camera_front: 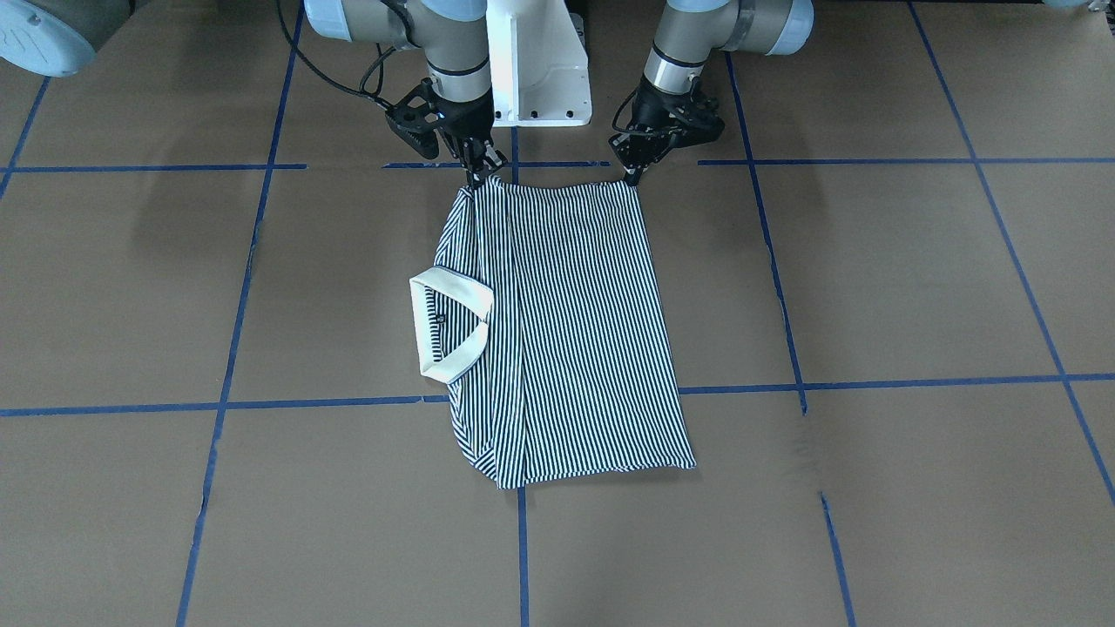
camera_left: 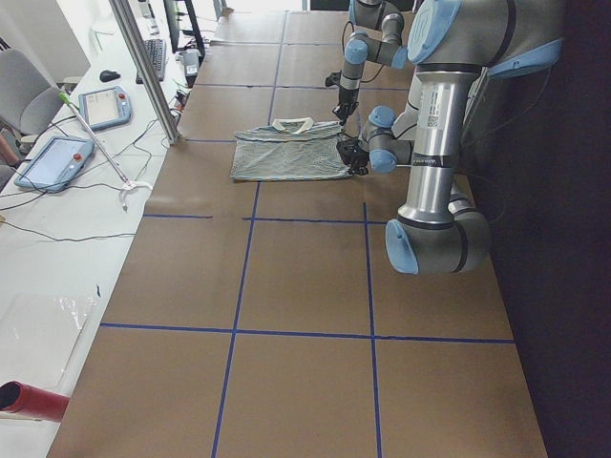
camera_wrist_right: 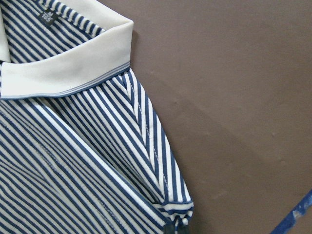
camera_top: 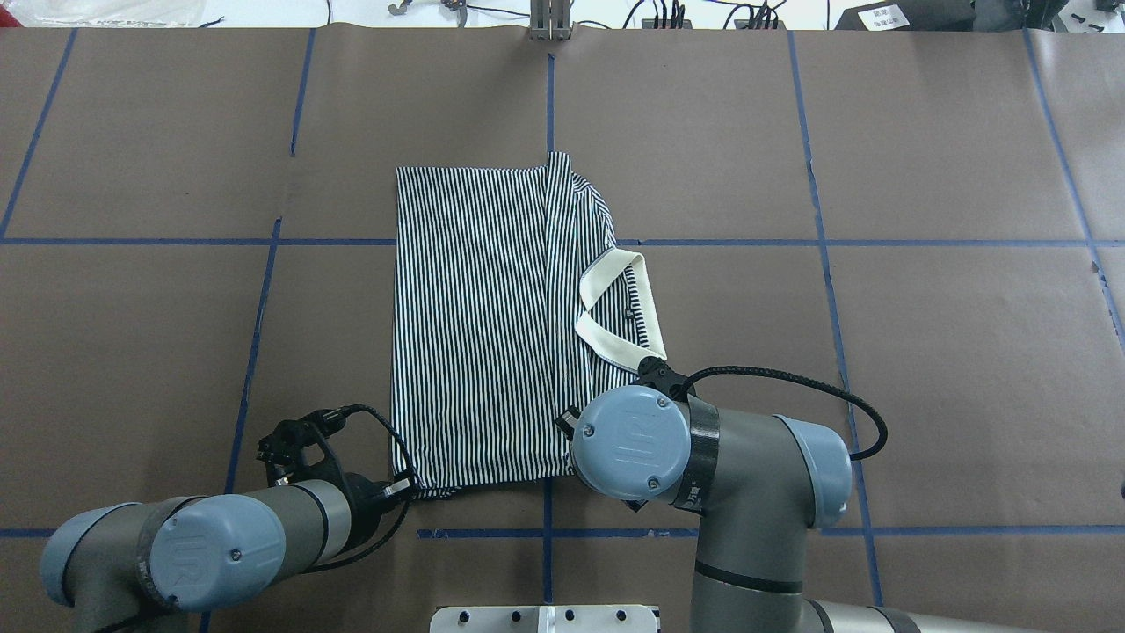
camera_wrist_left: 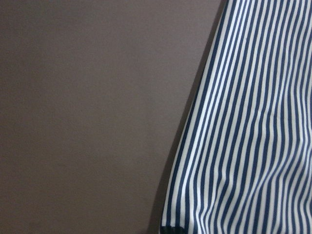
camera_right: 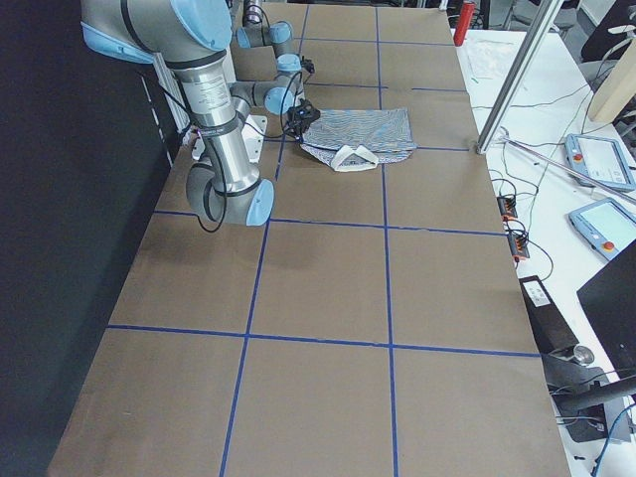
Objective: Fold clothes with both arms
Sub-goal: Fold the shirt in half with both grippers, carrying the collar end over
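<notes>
Clenching the near corners of the navy-and-white striped polo shirt [camera_front: 575, 331], the black left gripper [camera_front: 633, 177] and right gripper [camera_front: 476, 177] must next lift together, folding it over.

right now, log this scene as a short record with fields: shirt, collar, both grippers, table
shirt: striped polo shirt, lying folded into a long rectangle
collar: cream, at the shirt's edge toward the robot's right
left gripper: pinching one robot-side corner of the shirt
right gripper: pinching the other robot-side corner, by the sleeve
table: brown surface with a blue tape grid
</notes>
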Controlling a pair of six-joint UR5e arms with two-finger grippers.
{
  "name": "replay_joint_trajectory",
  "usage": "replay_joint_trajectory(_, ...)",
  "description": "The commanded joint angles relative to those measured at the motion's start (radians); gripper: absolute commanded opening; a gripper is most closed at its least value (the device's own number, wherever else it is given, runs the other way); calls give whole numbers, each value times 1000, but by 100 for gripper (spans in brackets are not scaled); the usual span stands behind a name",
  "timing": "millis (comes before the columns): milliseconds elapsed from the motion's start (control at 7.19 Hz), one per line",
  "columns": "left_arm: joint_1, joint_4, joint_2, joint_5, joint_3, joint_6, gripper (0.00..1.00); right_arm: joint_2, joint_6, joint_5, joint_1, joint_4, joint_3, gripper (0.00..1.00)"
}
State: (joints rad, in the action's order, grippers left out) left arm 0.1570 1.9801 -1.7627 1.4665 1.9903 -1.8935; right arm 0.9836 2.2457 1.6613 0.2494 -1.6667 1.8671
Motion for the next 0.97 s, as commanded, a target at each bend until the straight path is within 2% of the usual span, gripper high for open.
replay_joint_trajectory(0, 7, -3, 11, 0, 60, -1, 0, 10, 2, -2, 4, -5, 29, 0)
replay_joint_trajectory(278, 7, -36, 42, 0, 158, -9, 0, 78, 12, -3, -37, -75, 182, 0)
replay_joint_trajectory(417, 3, -144, 34, 8, 254, -9, 0, 76, 15, -3, -45, -150, 248, 0)
replay_joint_trajectory(556, -1, -226, 19, 9, 325, -7, 0, 75, 15, -3, -45, -195, 288, 0)
replay_joint_trajectory(695, -1, -263, -36, 9, 328, 0, 0, 70, 9, -3, -33, -197, 284, 0)
replay_joint_trajectory(834, 39, -300, -76, 9, 314, 7, 0, 64, -12, 0, 28, -191, 271, 0)
